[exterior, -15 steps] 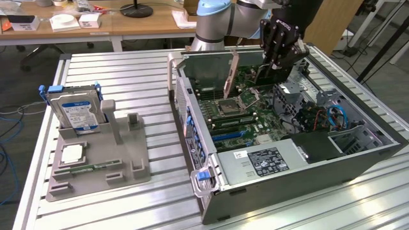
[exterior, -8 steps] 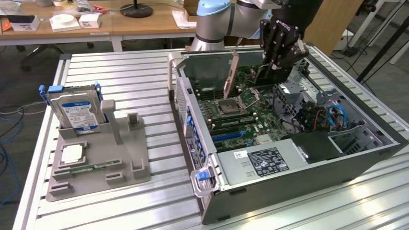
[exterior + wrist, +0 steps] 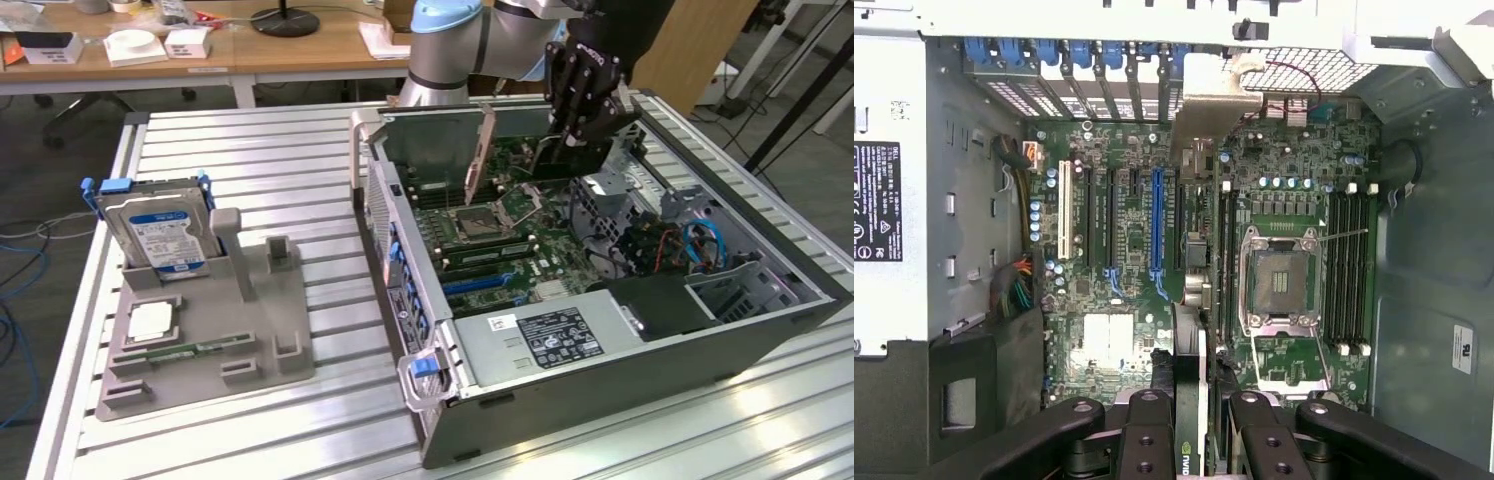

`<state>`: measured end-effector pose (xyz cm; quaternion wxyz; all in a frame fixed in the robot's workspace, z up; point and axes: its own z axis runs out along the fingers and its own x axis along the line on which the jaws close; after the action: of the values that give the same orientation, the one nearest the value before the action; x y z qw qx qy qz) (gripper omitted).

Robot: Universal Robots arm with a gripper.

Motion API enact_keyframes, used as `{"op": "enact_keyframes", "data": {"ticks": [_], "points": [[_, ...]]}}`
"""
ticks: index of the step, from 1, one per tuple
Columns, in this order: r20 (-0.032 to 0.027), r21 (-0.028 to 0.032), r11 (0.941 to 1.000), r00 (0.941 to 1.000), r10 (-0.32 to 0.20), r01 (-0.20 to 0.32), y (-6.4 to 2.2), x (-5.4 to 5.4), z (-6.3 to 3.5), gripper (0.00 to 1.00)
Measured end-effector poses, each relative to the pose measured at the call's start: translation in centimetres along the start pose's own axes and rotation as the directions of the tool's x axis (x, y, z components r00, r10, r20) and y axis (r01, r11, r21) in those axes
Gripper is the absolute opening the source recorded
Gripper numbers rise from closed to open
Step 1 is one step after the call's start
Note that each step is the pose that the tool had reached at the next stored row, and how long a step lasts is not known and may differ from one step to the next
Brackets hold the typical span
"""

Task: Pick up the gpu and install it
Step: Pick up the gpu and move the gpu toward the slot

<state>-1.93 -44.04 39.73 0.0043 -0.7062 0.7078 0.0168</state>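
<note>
The computer case (image 3: 627, 372) lies open on the table (image 3: 267, 150). Inside the case, the motherboard (image 3: 534, 268) lies on the bottom, and the power supply (image 3: 547, 335) sits at the end nearest the exterior camera. Toward the case's far end, the graphics card (image 3: 1189, 340) stands on edge above the motherboard, between the fingers of the gripper (image 3: 1197, 420). To the exterior view's left of the case sits a holder (image 3: 200, 378) carrying an upright hard drive (image 3: 163, 235) and a flat memory stick (image 3: 200, 352). Behind the case stands a desk (image 3: 307, 50).
</note>
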Motion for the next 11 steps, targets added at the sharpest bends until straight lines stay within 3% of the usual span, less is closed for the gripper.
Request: {"op": "enact_keyframes", "data": {"ticks": [11], "points": [[0.0003,0.0004,1.0,1.0,0.0,0.0,0.0,0.0,0.15,0.26]]}}
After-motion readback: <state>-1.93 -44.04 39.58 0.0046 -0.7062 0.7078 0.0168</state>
